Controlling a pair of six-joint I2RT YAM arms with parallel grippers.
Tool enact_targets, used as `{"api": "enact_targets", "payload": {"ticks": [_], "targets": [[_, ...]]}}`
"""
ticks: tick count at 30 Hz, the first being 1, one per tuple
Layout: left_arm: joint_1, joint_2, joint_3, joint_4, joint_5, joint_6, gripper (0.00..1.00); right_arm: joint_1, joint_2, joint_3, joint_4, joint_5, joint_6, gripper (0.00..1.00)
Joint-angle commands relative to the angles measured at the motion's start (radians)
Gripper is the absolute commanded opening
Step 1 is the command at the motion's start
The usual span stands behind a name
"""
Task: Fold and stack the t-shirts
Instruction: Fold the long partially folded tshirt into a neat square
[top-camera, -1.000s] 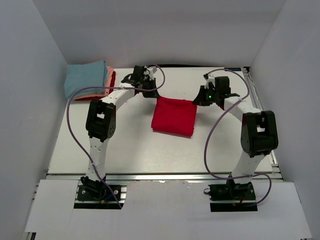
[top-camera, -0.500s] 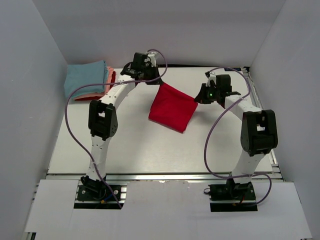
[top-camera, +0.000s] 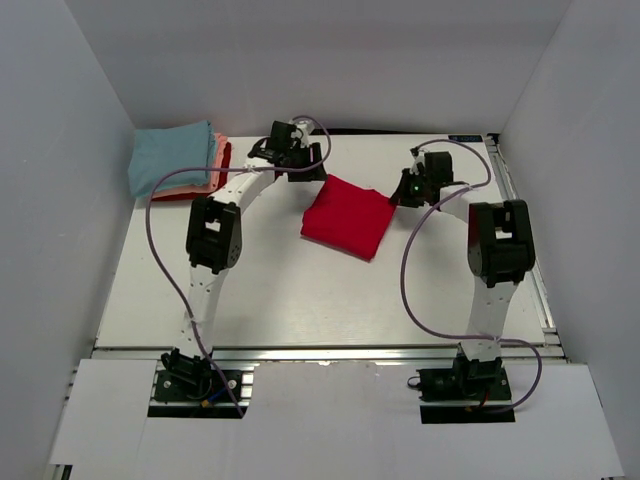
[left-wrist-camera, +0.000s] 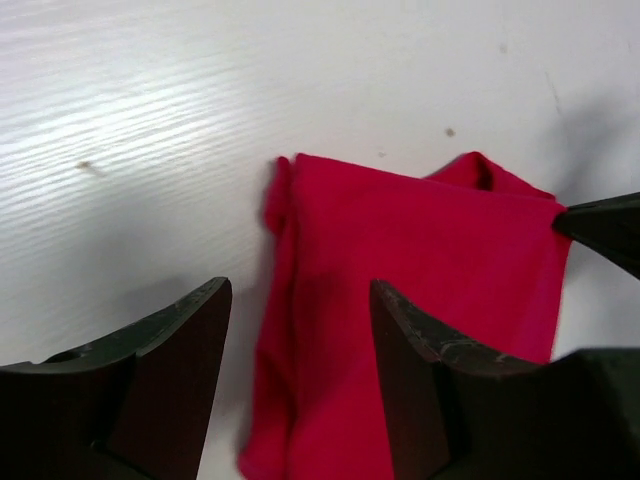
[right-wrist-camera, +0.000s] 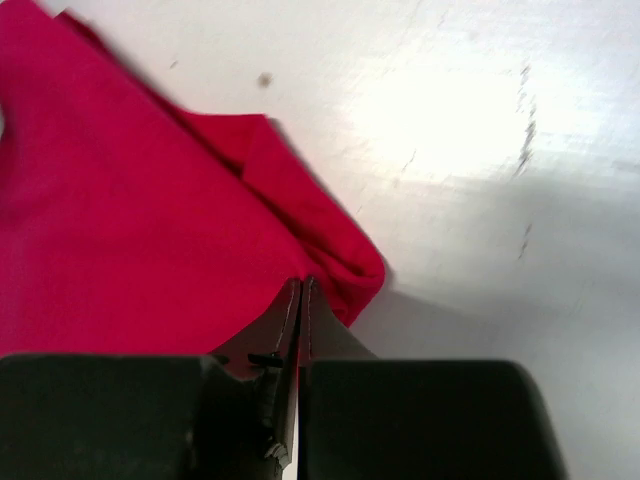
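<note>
compared with a second ago, the red t-shirt (top-camera: 345, 215) lies skewed on the table (top-camera: 260, 290), and our left gripper (left-wrist-camera: 300, 300) hangs above its corner, fingers apart. our right gripper (right-wrist-camera: 300, 290) stays clamped on the shirt's right corner; the folded stack (top-camera: 180, 160) sits far left.

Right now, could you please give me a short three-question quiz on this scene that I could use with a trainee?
1. True or false: the left gripper stands open over the red t-shirt.
2. Which colour tops the folded stack at the far left of the table? A red, B light blue, C salmon-pink.
3. Which gripper is pinching a corner of the red t-shirt?
Key: 1 true; 2 B; 3 the right gripper.
</note>
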Motion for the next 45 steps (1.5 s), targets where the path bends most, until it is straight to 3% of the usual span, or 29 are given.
{"api": "enact_targets", "payload": {"ticks": [1, 5, 6, 7, 8, 9, 11, 15, 18, 21, 25, 27, 30, 32, 45], "targets": [[0.047, -0.173, -0.114, 0.084, -0.1, -0.01, 0.68, -0.009, 0.045, 0.1, 0.071, 0.073, 0.03, 0.0], [0.067, -0.233, -0.173, 0.056, -0.103, 0.019, 0.67, -0.008, 0.125, 0.222, 0.025, 0.11, 0.013, 0.25], [0.067, -0.235, -0.177, 0.037, -0.095, 0.028, 0.66, -0.009, 0.134, 0.284, -0.025, 0.131, 0.007, 0.34], [0.067, -0.238, -0.201, 0.022, -0.089, 0.036, 0.65, -0.009, 0.134, 0.313, -0.037, 0.163, 0.002, 0.5], [0.067, -0.244, -0.227, 0.028, -0.073, 0.035, 0.65, -0.011, 0.131, 0.313, -0.037, 0.177, -0.002, 0.5], [0.067, -0.25, -0.251, 0.029, -0.059, 0.035, 0.65, -0.009, 0.125, 0.345, -0.064, 0.2, -0.008, 0.63], [0.067, -0.282, -0.355, 0.083, -0.031, 0.013, 0.64, -0.011, 0.086, 0.359, -0.092, 0.216, -0.018, 0.72], [0.067, -0.319, -0.459, 0.135, 0.039, -0.027, 0.64, -0.011, 0.004, 0.341, -0.217, 0.183, 0.016, 0.71], [0.064, -0.307, -0.499, 0.15, 0.095, -0.069, 0.64, -0.009, -0.074, 0.194, -0.293, 0.114, 0.063, 0.68], [0.061, -0.308, -0.546, 0.164, 0.102, -0.091, 0.64, -0.009, -0.18, 0.05, -0.252, 0.091, 0.099, 0.69], [0.061, -0.331, -0.621, 0.32, 0.124, -0.169, 0.68, -0.011, -0.269, -0.13, -0.202, 0.073, 0.11, 0.7], [0.058, -0.331, -0.632, 0.351, 0.129, -0.192, 0.69, -0.011, -0.278, -0.154, -0.204, 0.067, 0.116, 0.71], [0.056, -0.319, -0.629, 0.338, 0.133, -0.192, 0.55, -0.011, -0.289, -0.184, -0.196, 0.048, 0.122, 0.65], [0.053, -0.319, -0.638, 0.338, 0.133, -0.195, 0.55, -0.011, -0.295, -0.199, -0.184, 0.007, 0.128, 0.58], [-0.019, -0.417, -0.836, 0.43, 0.145, -0.294, 0.52, -0.006, -0.307, -0.311, -0.113, -0.085, 0.183, 0.6]]}}
